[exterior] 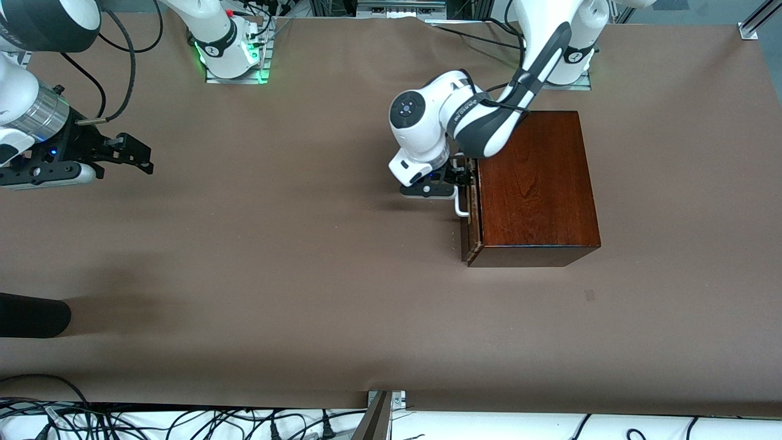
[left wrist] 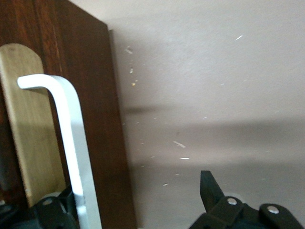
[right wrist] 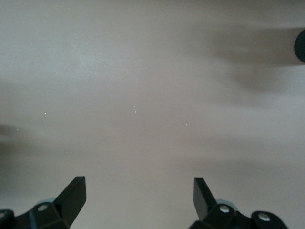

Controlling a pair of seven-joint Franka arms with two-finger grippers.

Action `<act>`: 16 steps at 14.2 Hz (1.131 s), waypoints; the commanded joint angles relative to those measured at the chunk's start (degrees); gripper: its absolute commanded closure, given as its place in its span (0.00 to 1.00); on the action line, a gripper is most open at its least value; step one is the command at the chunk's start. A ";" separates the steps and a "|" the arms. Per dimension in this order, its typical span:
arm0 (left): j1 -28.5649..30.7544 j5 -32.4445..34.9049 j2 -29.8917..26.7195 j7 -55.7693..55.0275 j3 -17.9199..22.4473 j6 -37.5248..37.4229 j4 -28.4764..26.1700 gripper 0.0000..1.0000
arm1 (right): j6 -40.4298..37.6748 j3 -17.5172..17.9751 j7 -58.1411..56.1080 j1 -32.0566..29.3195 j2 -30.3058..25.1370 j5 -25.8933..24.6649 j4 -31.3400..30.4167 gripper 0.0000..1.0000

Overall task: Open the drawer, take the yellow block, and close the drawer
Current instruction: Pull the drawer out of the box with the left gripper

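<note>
The dark mahogany box [exterior: 534,183] stands toward the left arm's end of the table. Its drawer [exterior: 471,214] faces the table's middle; its front sits at or barely out from the box face. The white bar handle [exterior: 461,206] shows close up in the left wrist view [left wrist: 71,143], beside a pale wood patch [left wrist: 26,124]. My left gripper [exterior: 459,177] is open at the handle [left wrist: 128,202], its fingers either side of the bar, one finger [left wrist: 209,191] well clear. My right gripper [exterior: 131,153] is open and empty over bare table [right wrist: 139,191]. The yellow block is hidden.
A dark rounded object [exterior: 30,315] lies at the right arm's end of the table, near the front camera; its edge shows in the right wrist view [right wrist: 300,45]. Cables [exterior: 183,421] run along the table's near edge.
</note>
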 commanded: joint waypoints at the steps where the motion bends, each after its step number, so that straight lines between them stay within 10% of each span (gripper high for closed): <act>1: -2.91 0.45 5.65 -4.11 0.12 -0.15 8.07 0.00 | -0.93 0.20 1.03 0.24 -0.65 -2.02 0.39 0.00; 16: -3.19 -7.18 3.48 -5.44 0.03 -2.78 17.05 0.00 | 0.03 -0.07 1.64 1.38 2.61 -6.50 5.49 0.00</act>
